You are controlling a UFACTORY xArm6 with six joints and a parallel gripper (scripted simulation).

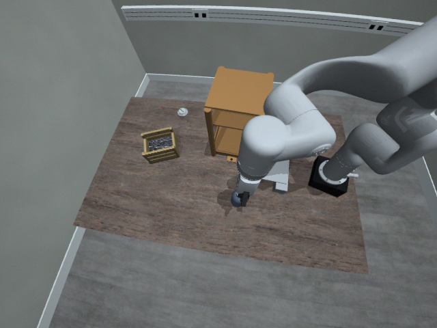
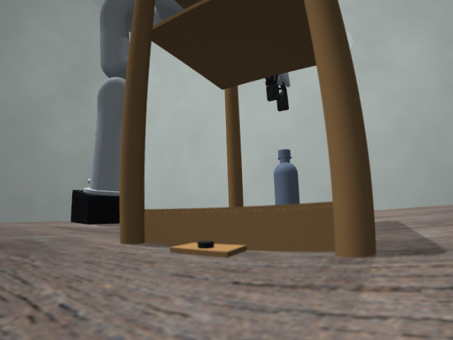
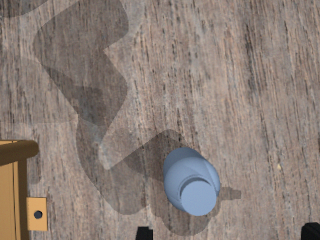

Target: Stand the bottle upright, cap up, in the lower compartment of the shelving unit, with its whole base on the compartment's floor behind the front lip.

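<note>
The blue-grey bottle (image 1: 235,199) (image 2: 286,184) (image 3: 198,196) stands upright, cap up, on the table in front of the shelving unit. My gripper (image 2: 277,97) (image 3: 227,232) is open and empty, a short way above the bottle. In the wrist view the bottle shows ahead of the line between the fingertips, nearer the left one. In the top view the arm partly covers the bottle. The orange-brown shelving unit (image 1: 240,92) (image 2: 238,228) (image 3: 9,200) stands upright. Its lower compartment's floor (image 1: 226,140) is partly hidden by the arm; the part in view holds nothing.
A wooden crate (image 1: 165,155) of dark pieces stands left of the unit, with a small white object (image 1: 182,112) behind it. A small tab (image 1: 231,159) (image 3: 37,220) lies at the unit's front foot. A light grey part of my arm shows right of the unit.
</note>
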